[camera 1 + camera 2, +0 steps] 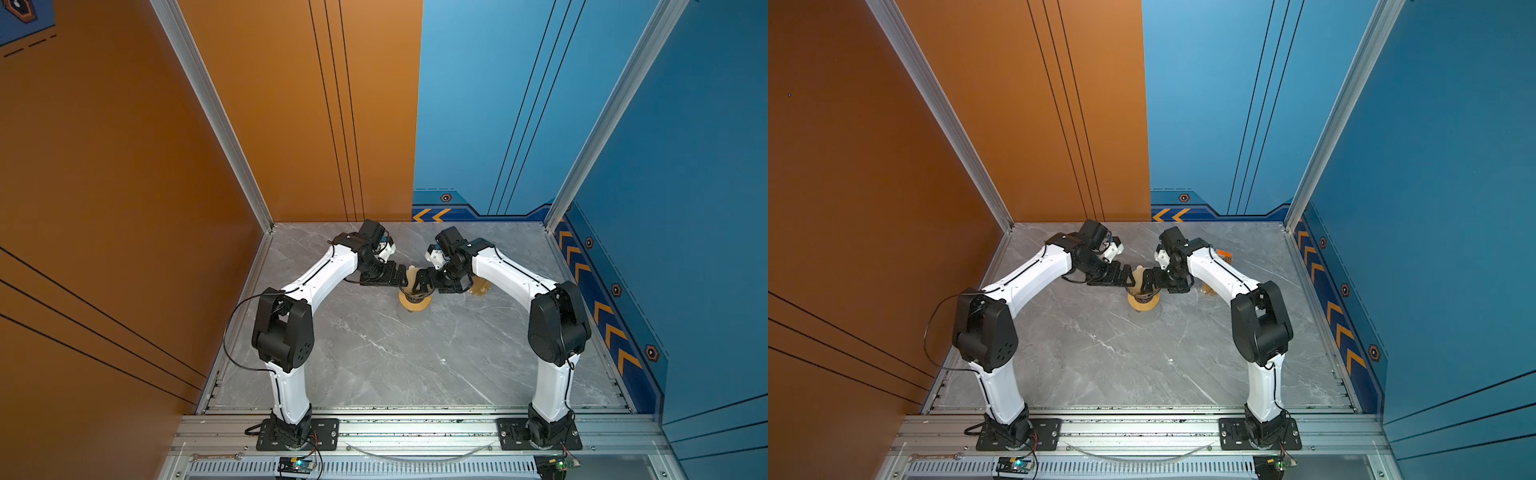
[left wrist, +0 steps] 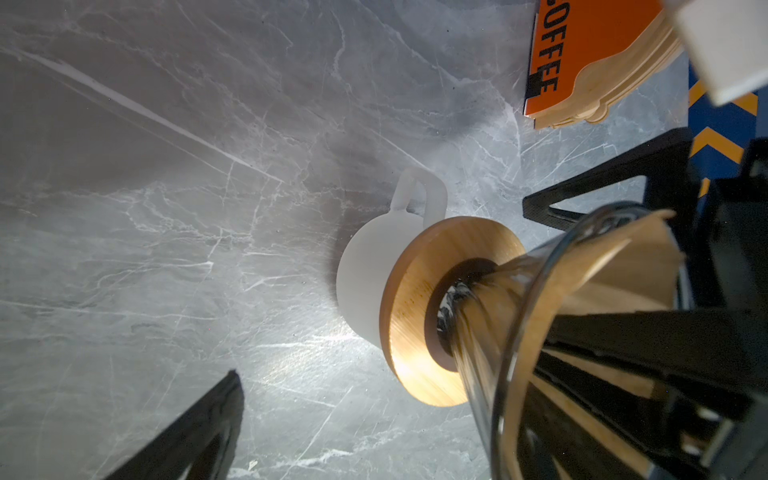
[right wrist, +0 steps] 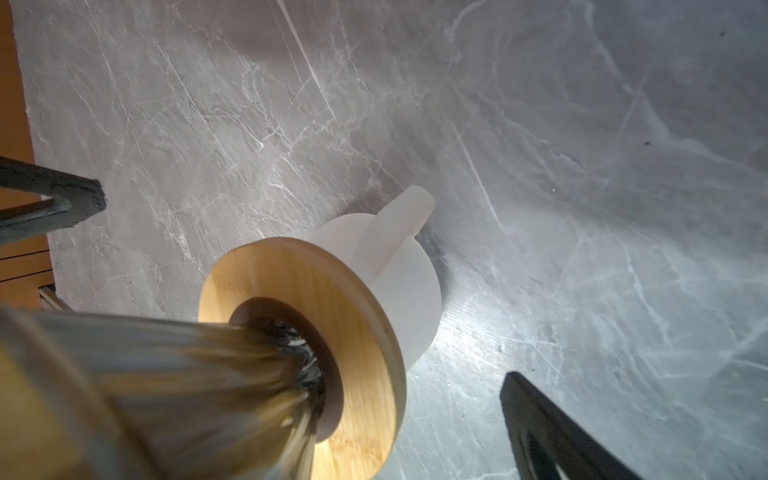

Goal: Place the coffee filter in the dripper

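The dripper [image 2: 494, 328] stands upright in the middle of the grey marble counter [image 1: 374, 353], in its far half. Its narrow stem drops through the dark hole of a flat wooden ring [image 2: 411, 299]. The ring lies on top of a translucent white jug [image 2: 361, 286], which stands on the counter.

The coffee filter [image 2: 623, 270] sits inside the dripper. Its tan paper shows through the smoky ribbed wall, and one pointed edge stands a little above the rim. In both top views the paper shows as a pale tan patch between the two arms.

The left gripper [image 1: 401, 277] hangs just left of the dripper's rim and the right gripper [image 1: 420, 283] reaches a finger over it into the cone's mouth, so the two nearly meet over the cone. Both have their jaws spread wide and neither holds anything. In the left wrist view one finger [image 2: 208, 428] stands well apart from the dripper, over bare counter. A dark bar reaches into the cone's mouth, and I cannot tell whether it touches the paper. In the right wrist view one finger [image 3: 548, 432] is likewise well clear of the ring and the jug, and the dripper itself is blurred there.

A stack of tan filters with an orange strip [image 2: 582, 54] lies on the counter to the right of the jug, partly hidden under the right arm in the top views.
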Available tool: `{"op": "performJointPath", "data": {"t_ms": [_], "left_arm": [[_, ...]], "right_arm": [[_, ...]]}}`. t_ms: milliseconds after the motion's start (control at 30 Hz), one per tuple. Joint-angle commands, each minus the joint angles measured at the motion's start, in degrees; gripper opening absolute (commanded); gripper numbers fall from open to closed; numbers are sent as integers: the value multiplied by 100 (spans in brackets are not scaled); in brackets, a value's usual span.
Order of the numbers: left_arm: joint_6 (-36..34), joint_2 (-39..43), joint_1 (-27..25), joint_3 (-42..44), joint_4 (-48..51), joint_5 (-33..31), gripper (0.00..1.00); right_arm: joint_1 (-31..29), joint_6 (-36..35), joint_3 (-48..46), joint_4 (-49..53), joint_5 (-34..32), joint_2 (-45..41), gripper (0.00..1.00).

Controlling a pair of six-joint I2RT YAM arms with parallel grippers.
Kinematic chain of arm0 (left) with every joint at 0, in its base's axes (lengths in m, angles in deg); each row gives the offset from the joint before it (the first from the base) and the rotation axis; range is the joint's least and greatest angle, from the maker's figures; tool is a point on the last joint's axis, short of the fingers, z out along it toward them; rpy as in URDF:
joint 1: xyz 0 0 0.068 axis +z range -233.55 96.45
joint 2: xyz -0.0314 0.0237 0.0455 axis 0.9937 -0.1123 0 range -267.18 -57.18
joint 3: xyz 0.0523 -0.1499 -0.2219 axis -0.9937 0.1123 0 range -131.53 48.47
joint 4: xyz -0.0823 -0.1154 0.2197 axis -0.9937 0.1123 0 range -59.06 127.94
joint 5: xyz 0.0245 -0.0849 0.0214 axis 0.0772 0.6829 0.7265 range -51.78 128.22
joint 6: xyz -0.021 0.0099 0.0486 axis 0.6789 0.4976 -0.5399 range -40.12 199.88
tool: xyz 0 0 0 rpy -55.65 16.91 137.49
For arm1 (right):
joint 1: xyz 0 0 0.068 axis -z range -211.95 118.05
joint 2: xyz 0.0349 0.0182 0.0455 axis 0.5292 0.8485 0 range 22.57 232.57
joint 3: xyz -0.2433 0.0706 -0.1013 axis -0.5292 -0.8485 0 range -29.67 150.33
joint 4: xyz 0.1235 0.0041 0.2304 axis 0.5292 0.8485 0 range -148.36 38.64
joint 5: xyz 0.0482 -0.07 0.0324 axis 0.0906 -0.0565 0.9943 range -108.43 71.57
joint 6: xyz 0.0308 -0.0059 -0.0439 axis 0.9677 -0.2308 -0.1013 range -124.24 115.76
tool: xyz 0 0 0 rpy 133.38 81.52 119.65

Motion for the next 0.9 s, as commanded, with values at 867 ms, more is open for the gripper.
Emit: {"op": "performJointPath", "data": {"t_ms": [867], "left_arm": [[26,264,15,-174,43,460,98]], "right_arm": [[46,138,311,87,-26,-671,96]]}}
